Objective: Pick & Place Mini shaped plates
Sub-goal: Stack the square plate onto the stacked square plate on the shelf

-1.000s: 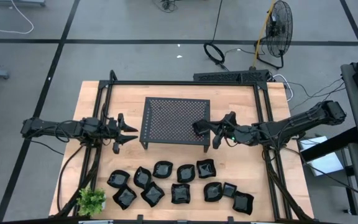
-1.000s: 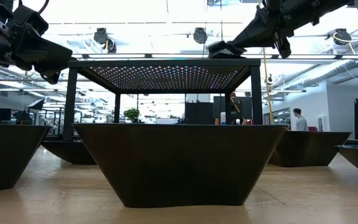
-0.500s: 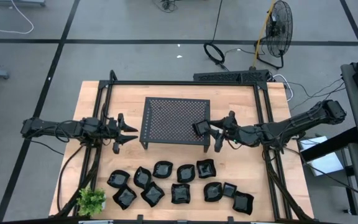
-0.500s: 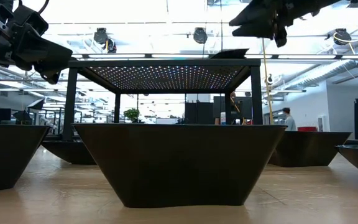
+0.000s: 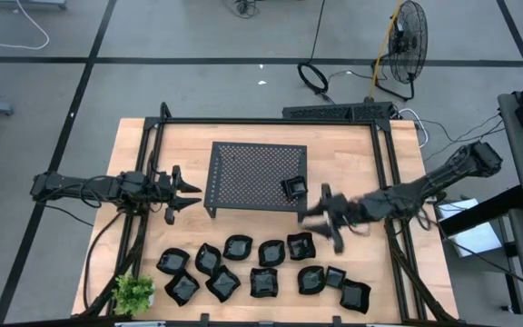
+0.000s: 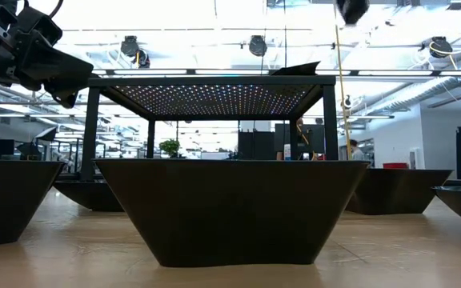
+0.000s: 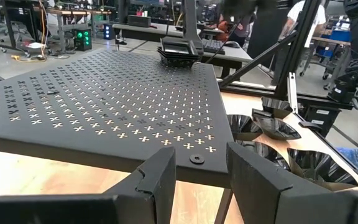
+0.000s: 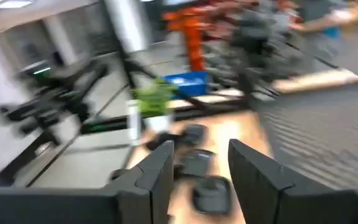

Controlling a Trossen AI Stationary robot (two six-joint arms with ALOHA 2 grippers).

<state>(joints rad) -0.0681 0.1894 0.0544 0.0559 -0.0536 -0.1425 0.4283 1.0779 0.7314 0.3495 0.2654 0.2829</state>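
**Plates spread along the near edge, a small stack up on the rack**

Plates (image 5: pixel 263 269) crowd the near strip of your wooden table (image 5: pixel 352 154), glossy and black, with a small green plant (image 5: pixel 134 292) at the near left corner. You see a small stack of plates on the right edge of the perforated rack (image 5: pixel 252 173) at the table's middle. Your right gripper (image 5: pixel 330 221) is just off the rack's right near corner, above the plates, jaws apart and empty. Your left gripper (image 5: pixel 182 193) waits beside the rack's left edge, jaws partly open, nothing between them. Behind the table you have a grey floor crossed by dark lines, a coiled cable (image 5: pixel 314 76) and a standing fan (image 5: pixel 405 45). The low view shows you a bright hall with ceiling lights.
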